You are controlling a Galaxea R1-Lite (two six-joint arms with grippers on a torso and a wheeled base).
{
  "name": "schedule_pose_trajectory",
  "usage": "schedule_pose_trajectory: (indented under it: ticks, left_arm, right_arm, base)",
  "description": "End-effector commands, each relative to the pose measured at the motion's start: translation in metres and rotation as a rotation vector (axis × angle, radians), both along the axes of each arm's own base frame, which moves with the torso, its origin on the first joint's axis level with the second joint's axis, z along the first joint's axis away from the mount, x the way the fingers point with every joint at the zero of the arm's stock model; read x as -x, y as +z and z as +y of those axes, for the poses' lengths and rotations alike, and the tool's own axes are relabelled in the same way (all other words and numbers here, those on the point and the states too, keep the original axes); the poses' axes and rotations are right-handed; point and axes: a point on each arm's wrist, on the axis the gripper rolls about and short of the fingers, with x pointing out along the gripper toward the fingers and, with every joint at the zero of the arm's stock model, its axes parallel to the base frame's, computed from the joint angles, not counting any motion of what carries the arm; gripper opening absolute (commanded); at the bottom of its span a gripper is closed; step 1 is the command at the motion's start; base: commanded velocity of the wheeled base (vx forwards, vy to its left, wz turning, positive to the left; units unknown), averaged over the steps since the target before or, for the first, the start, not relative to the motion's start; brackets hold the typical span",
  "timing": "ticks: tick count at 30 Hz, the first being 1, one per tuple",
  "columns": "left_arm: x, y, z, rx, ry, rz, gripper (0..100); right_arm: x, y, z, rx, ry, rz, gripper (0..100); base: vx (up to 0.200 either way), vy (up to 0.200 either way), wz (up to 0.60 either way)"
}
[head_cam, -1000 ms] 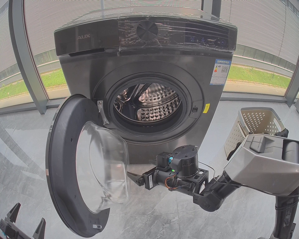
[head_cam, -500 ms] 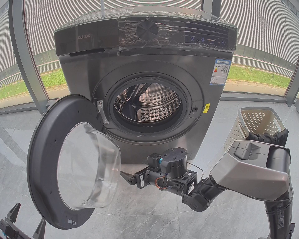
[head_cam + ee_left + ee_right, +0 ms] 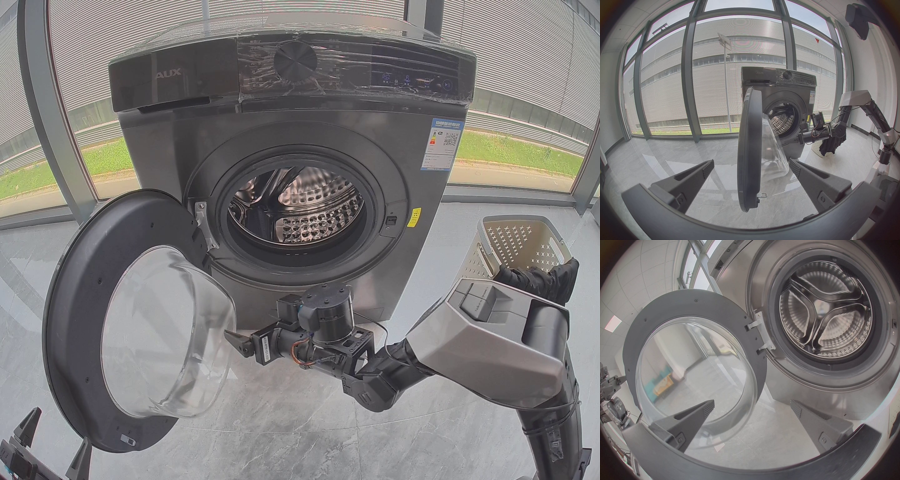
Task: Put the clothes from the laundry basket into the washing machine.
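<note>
The grey washing machine (image 3: 294,81) stands with its round door (image 3: 81,294) swung wide to the left and its steel drum (image 3: 297,206) bare inside. The white laundry basket (image 3: 519,240) sits on the floor to the right of the machine, with dark clothes (image 3: 544,280) draped over its near rim. My right gripper (image 3: 240,345) is low in front of the machine, open and holding nothing, its tips beside the door's glass bowl (image 3: 169,337). In the right wrist view its fingers (image 3: 693,416) frame the door (image 3: 693,305) and the drum (image 3: 825,308). My left gripper (image 3: 53,437) is open at the lower left corner.
Grey tiled floor (image 3: 300,431) spreads in front of the machine. Tall window frames (image 3: 47,112) stand behind it. The left wrist view has the door (image 3: 750,147) edge-on, with my right arm (image 3: 818,132) and the dark clothes (image 3: 831,144) beyond it.
The door has swung further open to the left. My right arm has moved left and closer to the machine, following the door. The left gripper has stayed put.
</note>
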Motion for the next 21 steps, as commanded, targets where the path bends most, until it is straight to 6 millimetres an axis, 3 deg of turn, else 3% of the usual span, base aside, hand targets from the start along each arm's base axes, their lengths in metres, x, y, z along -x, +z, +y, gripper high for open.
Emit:
schedule_pose_trajectory:
  ticks: [1, 9, 15, 19, 21]
  left_arm:
    - [0.0, -0.005, 0.0, 0.0, 0.0, 0.0, 100]
    - [0.0, -0.005, 0.0, 0.0, 0.0, 0.0, 100]
    - [0.0, -0.005, 0.0, 0.0, 0.0, 0.0, 100]
    - [0.0, -0.005, 0.0, 0.0, 0.0, 0.0, 100]
    - [0.0, -0.005, 0.0, 0.0, 0.0, 0.0, 100]
  right_arm:
    - [-0.006, -0.01, 0.019, -0.006, 0.011, -0.004, 100]
    - [-0.012, -0.014, 0.033, -0.023, -0.006, -0.028, 100]
    - [-0.013, -0.009, 0.028, -0.033, -0.018, -0.032, 100]
    - [-0.006, 0.022, 0.009, -0.048, -0.057, -0.055, 100]
    - [-0.005, 0.025, 0.006, -0.046, -0.062, -0.053, 100]
  base:
    - [0.0, 0.0, 0.0]
    - [0.0, 0.0, 0.0]
    - [0.0, 0.0, 0.0]
    - [0.0, 0.0, 0.0]
    - [0.0, 0.0, 0.0]
